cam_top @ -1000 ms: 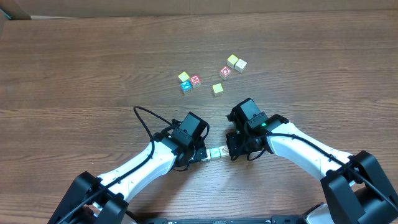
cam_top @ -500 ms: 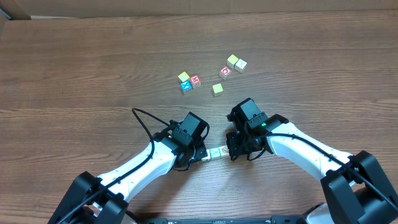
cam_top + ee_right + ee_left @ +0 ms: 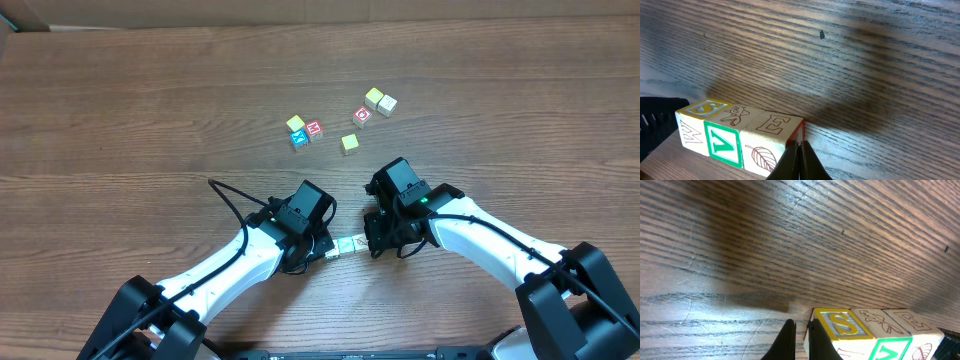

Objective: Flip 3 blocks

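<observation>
brown wooden tabletop point(image 3: 150, 100) carried the blocks point(image 3: 347, 245), three in one row, its long axis running from the left claw point(image 3: 801, 336) to the right claw point(image 3: 799, 152). both claws were closed tight on nothing, one at each end of the row, equally near.

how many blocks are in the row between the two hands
3, touching in one row: the S-topped block beside the left hand, the middle block with a drawing on top, and the E-topped block beside the right hand. None seems hidden.
</observation>
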`<state>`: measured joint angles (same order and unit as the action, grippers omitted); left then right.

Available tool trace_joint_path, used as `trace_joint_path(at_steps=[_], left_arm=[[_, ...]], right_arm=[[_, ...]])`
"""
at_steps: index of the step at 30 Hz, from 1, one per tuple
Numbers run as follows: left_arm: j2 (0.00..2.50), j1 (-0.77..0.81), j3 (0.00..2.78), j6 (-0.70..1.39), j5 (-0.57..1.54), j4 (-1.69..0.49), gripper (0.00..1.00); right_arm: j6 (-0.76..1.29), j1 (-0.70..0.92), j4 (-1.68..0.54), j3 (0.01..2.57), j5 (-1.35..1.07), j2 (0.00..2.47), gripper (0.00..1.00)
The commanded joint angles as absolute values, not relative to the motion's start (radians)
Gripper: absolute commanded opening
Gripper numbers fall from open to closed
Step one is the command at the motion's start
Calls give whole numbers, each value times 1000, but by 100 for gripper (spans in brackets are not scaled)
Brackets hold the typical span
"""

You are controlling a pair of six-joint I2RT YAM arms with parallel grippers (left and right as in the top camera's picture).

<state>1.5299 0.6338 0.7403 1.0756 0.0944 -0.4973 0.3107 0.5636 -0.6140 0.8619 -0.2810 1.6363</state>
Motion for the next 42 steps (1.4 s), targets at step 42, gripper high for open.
trace_joint_path(at_steps=[42], left_arm=[[1535, 677, 751, 992, 176, -605, 4]], right_arm=[[308, 566, -590, 854, -263, 1620, 4]])
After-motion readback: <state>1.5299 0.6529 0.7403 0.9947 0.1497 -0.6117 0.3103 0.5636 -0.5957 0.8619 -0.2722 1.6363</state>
